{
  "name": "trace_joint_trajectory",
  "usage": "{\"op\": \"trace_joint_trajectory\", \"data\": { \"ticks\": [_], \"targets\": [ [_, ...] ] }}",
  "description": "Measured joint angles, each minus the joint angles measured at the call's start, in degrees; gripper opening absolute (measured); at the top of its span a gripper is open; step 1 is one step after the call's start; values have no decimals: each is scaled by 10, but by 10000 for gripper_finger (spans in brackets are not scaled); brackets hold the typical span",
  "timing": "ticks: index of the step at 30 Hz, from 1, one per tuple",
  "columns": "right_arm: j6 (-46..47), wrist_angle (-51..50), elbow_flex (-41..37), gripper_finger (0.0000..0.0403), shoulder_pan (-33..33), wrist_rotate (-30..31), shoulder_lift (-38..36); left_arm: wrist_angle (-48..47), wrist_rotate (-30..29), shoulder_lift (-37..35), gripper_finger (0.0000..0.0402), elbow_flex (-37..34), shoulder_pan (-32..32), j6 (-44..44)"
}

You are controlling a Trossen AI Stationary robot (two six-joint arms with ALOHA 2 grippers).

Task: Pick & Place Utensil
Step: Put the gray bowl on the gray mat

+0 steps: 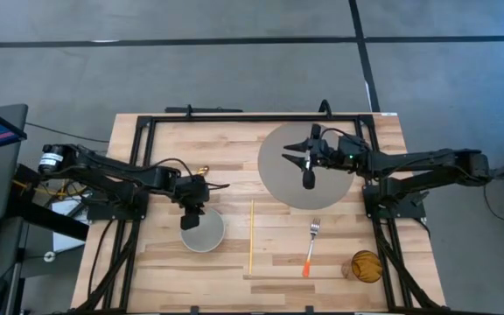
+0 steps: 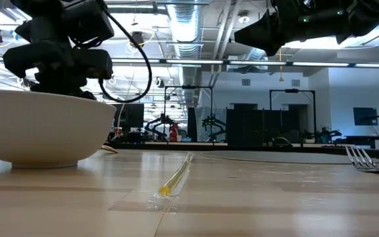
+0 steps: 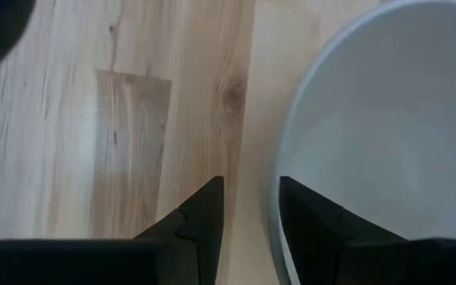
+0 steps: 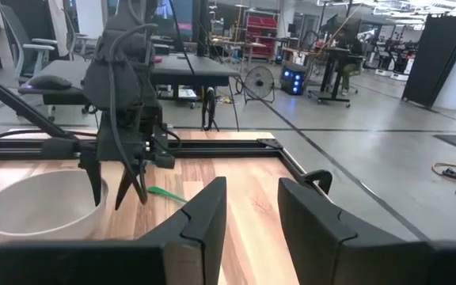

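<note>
Left gripper [image 1: 191, 213] straddles the white bowl [image 1: 205, 234] rim at 12 o'clock, fingers parted, nothing held; I'd seat deeper before squeezing. Right gripper [image 1: 308, 169] idles open.

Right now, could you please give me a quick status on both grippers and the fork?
Left gripper open, straddling the bowl rim. Right gripper open, raised over the grey mat, empty. Fork untouched on the table; nothing blocking it.
</note>
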Motion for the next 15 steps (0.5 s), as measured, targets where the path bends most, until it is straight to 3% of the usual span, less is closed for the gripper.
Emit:
{"op": "trace_joint_trajectory", "data": {
  "ticks": [4, 9, 15],
  "targets": [
    [0, 2, 0, 109, 0, 0, 0, 2, 0, -3, 93, 0, 0, 17],
    [-3, 2, 0, 109, 0, 0, 0, 7, -4, -29, 15, 0, 7, 21],
    [-56, 7, 0, 111, 7, 0, 0, 36, -7, -71, 15, 0, 33, -13]
  ]
}}
